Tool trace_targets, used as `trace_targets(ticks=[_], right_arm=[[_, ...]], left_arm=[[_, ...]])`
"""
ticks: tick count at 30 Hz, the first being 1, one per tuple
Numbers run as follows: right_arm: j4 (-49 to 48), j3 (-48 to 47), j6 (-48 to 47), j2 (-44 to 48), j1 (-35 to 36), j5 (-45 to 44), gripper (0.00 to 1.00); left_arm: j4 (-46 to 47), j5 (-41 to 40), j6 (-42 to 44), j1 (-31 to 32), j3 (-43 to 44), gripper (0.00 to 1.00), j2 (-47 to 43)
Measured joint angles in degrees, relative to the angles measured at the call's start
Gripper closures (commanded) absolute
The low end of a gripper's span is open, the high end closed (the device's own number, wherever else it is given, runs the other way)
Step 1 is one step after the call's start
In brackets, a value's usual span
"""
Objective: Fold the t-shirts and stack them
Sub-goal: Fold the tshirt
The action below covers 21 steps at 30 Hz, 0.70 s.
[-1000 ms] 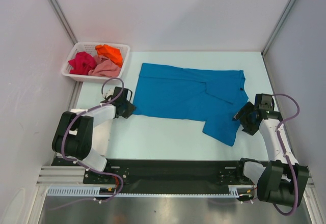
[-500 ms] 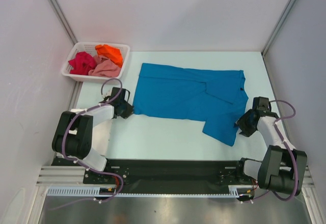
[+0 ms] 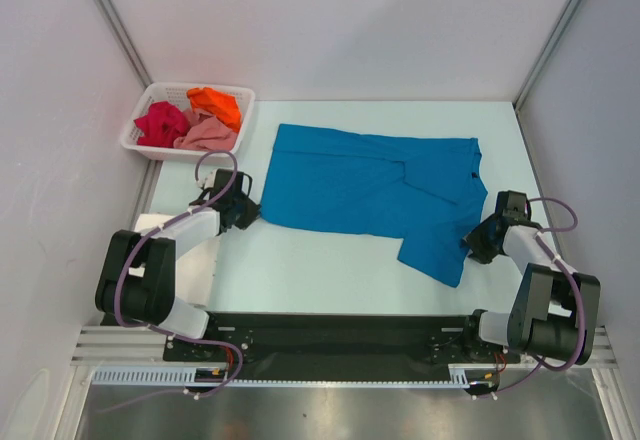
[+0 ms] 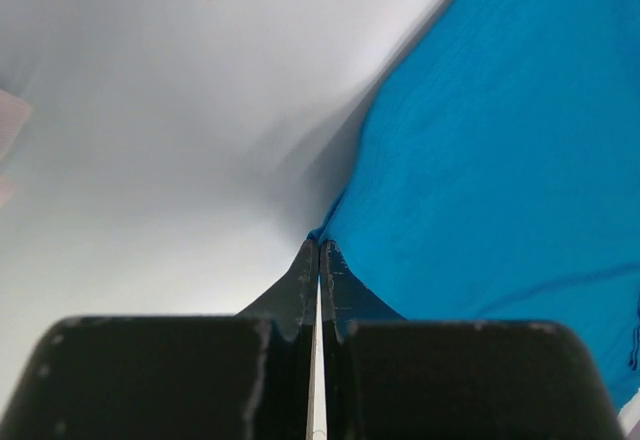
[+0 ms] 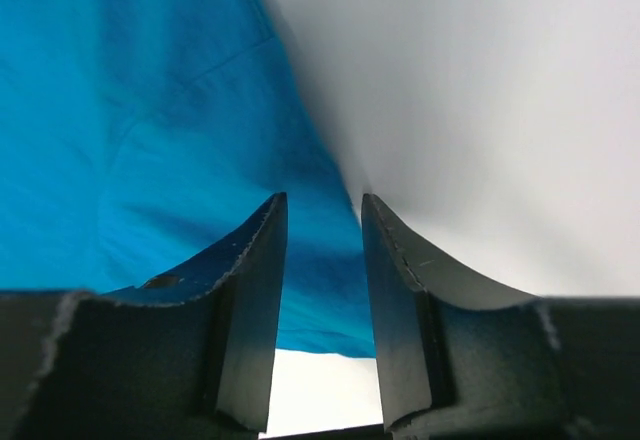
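A bright blue t-shirt [image 3: 370,185] lies spread flat on the table, with a sleeve folded over at the right. My left gripper [image 3: 256,212] is at its near left corner. In the left wrist view the left gripper [image 4: 320,245] is shut, with the blue corner [image 4: 480,160] pinched at its tips and lifted slightly. My right gripper [image 3: 469,244] is at the shirt's near right edge. In the right wrist view it [image 5: 322,202] is open, with blue cloth [image 5: 150,110] lying between its jaws. Crimson [image 3: 160,120], orange [image 3: 216,103] and dusty pink [image 3: 207,135] shirts lie crumpled in the basket. The white shirt lies folded at the near left of the table, partly under my left arm.
The white slotted basket [image 3: 190,87] stands at the back left corner of the table. White walls close in on the left, back and right. The black rail with both arm bases runs along the near edge.
My right gripper has moved nearer and lower onto the shirt's near right edge. My left gripper has closed on the near left corner and risen slightly.
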<state>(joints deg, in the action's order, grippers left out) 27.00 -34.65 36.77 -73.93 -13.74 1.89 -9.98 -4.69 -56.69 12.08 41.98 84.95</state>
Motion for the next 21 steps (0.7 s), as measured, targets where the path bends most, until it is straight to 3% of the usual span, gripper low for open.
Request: trace_targets(ticks=[6,14,21], right_arm=[[-4.2,2.3,3.0,1.4,-0.1,0.1,0.70],[-7.1,5.2,5.0,3.7,-0.3,-0.2,1.00],[-4.5,5.2,4.1,5.6,-1.2,-0.5,1.00]], left_arm=[[0.0,0.1,0.0,0.0,0.0,1.00,-0.1],[0.0,0.0,0.2,0.0,0.0,1.00,-1.1],[0.0,0.0,0.5,0.0,0.0,1.00,-1.7]])
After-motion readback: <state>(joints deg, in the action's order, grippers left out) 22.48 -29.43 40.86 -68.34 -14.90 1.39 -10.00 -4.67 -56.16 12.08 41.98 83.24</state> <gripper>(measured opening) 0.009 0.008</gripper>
